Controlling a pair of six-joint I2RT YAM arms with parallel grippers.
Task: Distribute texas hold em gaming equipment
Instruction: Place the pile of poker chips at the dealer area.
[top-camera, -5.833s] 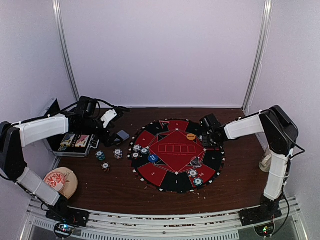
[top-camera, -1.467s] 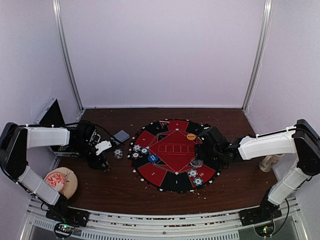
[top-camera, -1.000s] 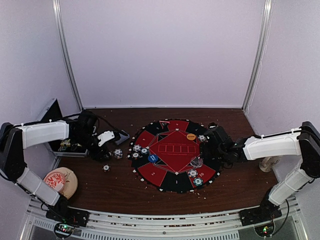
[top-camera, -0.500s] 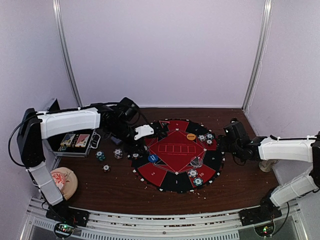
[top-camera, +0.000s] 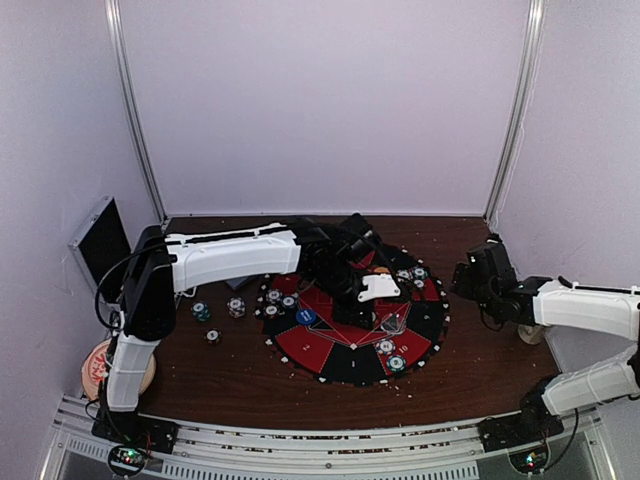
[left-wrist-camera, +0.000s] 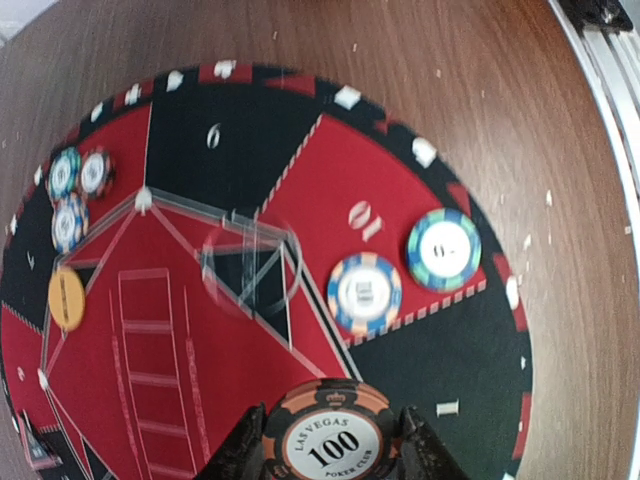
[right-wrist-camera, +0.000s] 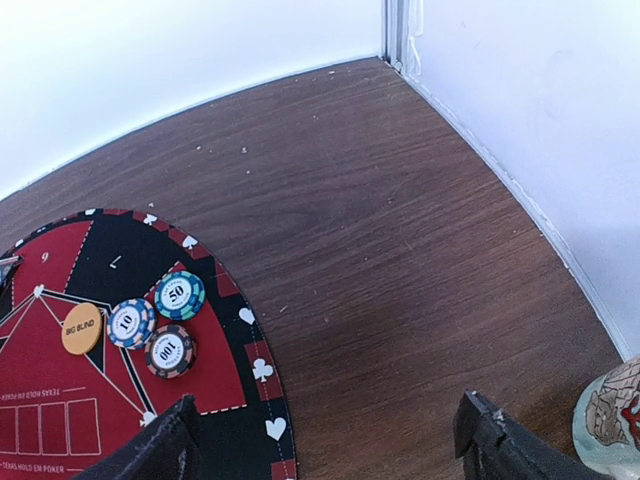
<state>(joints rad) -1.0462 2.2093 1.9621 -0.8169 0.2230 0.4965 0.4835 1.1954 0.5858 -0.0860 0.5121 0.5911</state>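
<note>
My left gripper (top-camera: 378, 291) reaches over the right half of the round red-and-black mat (top-camera: 300, 347) and is shut on a black-and-orange 100 chip (left-wrist-camera: 333, 436), held flat just above the mat. Below it on the mat lie a blue-and-orange chip (left-wrist-camera: 365, 293), a teal chip (left-wrist-camera: 444, 248) and a clear button disc (left-wrist-camera: 250, 270). Three chips (right-wrist-camera: 169, 350) and the orange Big Blind button (right-wrist-camera: 82, 328) sit at the mat's far right. My right gripper (top-camera: 472, 281) hangs open off the mat's right edge, over bare wood, with nothing between its fingers.
Three loose chips (top-camera: 201, 312) lie on the table left of the mat. A blue button (top-camera: 306, 316) and more chips (top-camera: 272, 298) sit on the mat's left side. The metal case's lid (top-camera: 100, 238) stands at the far left. A ceramic figure (right-wrist-camera: 610, 420) stands at the right wall.
My left arm has swung from the mat's left edge across to its right half, carrying the chip. My right arm has drawn back to the right, off the mat.
</note>
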